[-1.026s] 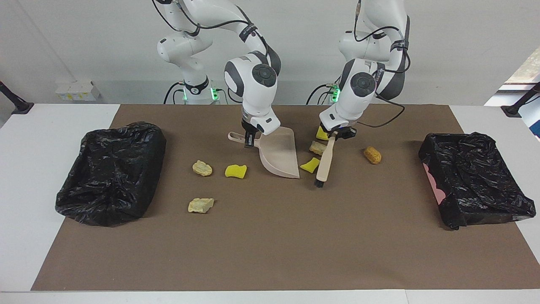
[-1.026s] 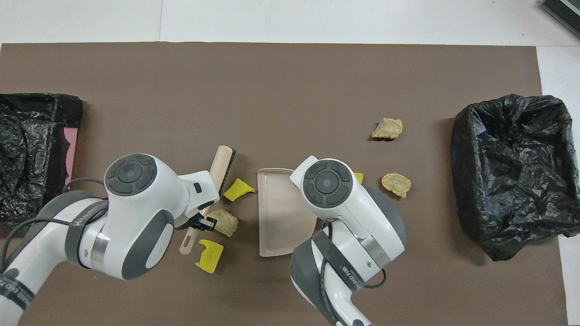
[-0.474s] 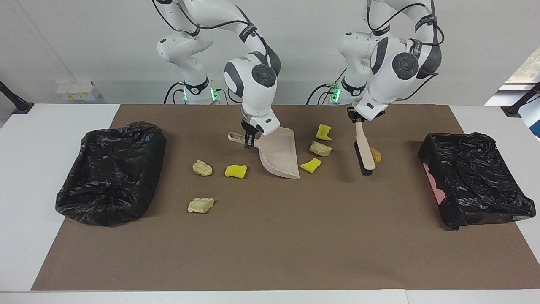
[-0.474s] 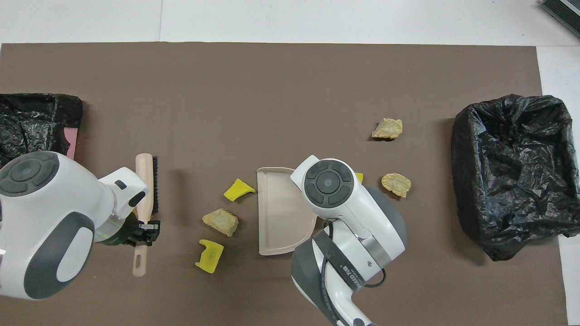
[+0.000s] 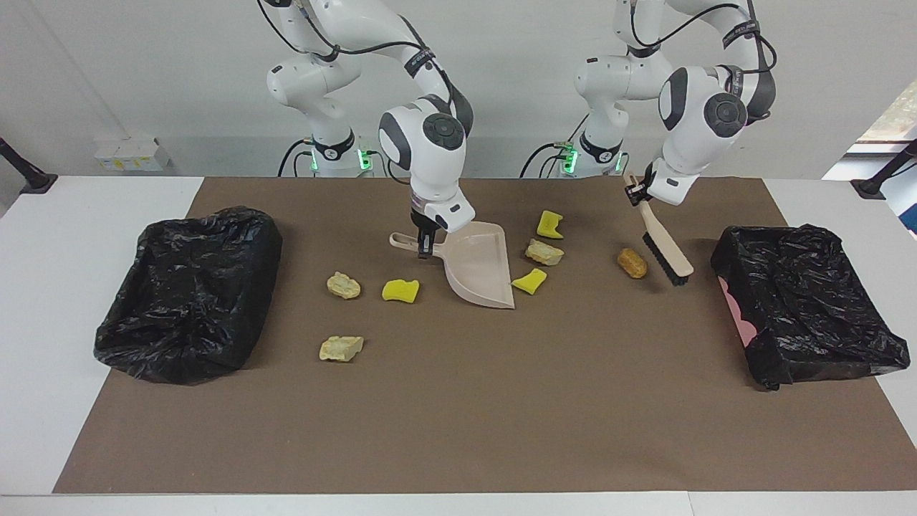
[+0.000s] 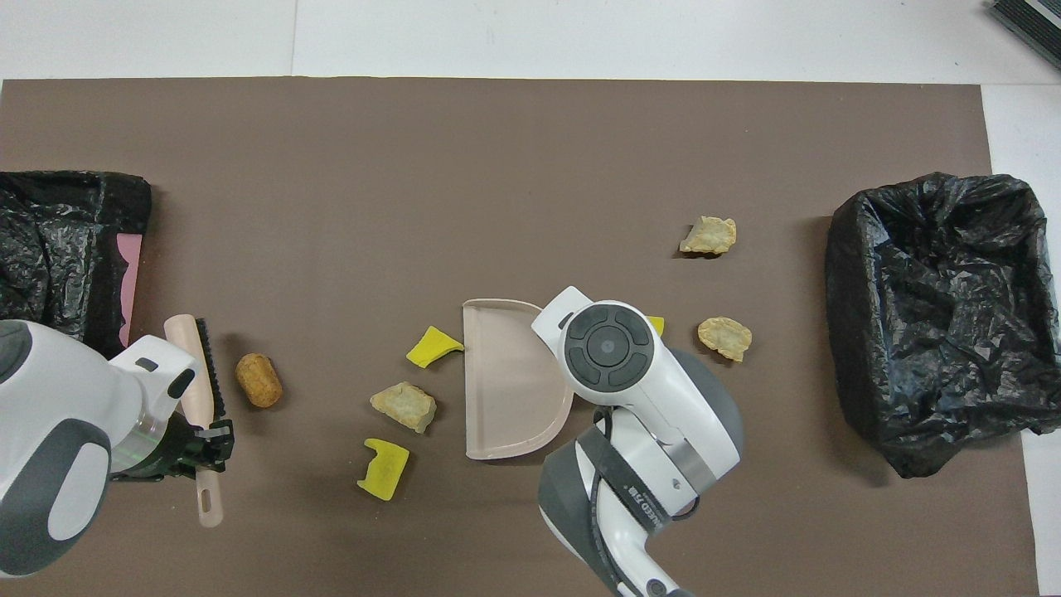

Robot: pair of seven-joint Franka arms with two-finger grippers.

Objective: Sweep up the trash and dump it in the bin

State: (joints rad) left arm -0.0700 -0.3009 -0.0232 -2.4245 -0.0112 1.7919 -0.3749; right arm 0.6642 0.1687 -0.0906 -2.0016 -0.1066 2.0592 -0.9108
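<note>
Seven scraps of trash (image 5: 632, 262) on mat: yellow sponge, beige chunks, orange-brown lump. Left gripper (image 5: 635, 193) clamped on brush (image 5: 665, 251), right gripper (image 5: 425, 240) on dustpan (image 5: 478, 271); right grip hidden overhead

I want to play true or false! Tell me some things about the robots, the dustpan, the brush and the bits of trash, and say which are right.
1. The left gripper holds the brush by its handle. True.
2. The dustpan is already full of trash. False: nothing lies in it; all seven scraps are on the brown mat.
3. The orange-brown lump lies beside the brush's bristles. True.
4. The right gripper holds a yellow sponge piece. False: it is shut on the dustpan's handle.
5. There is a black-lined bin at only one end of the table. False: a second bin sits at the left arm's end.
</note>
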